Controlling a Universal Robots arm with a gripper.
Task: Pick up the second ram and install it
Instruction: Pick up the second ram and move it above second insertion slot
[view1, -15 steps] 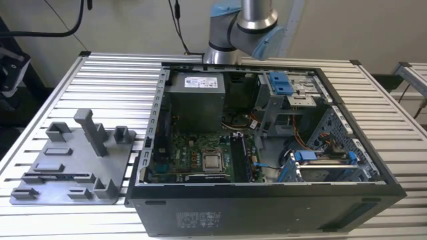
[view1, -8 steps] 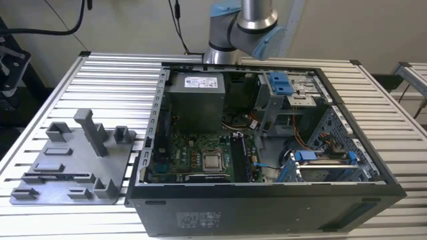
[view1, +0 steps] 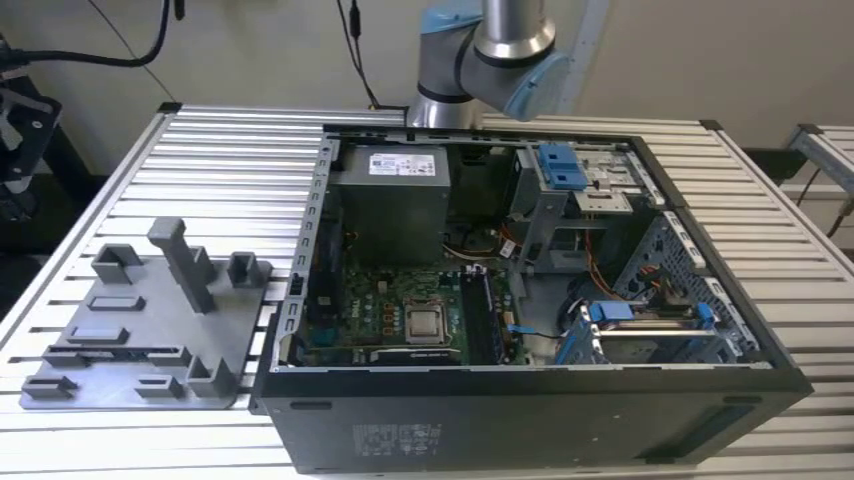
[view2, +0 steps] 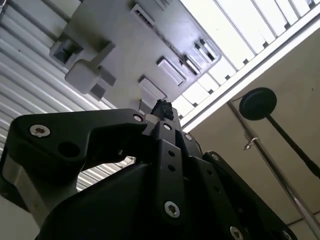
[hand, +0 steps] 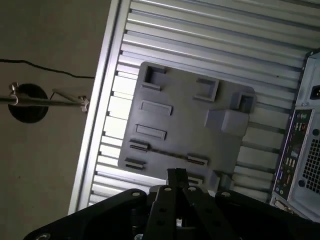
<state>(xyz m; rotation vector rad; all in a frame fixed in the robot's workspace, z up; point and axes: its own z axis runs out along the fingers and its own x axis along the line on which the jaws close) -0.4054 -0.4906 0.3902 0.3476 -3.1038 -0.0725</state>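
The second ram (view1: 114, 352) sat slotted in the grey tray (view1: 134, 300) near the bench's (view1: 240, 150) front corner on the exterior view's left, its long axis running with the bench slats. It looked light, stiff and fragile, probably best pinched mid-length across its flat faces. The hand (hand: 176, 175) hung above, fingers together, empty.

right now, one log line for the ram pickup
gripper: clear of grey tray, facing it | second ram: in tray slot, not picked | computer case: open

A robotics lab workbench: a robot arm (view1: 487, 50) stands behind an open desktop computer case (view1: 534, 420) and a grey fixture tray (view1: 140, 320) on a slatted aluminium table (view1: 227, 150)
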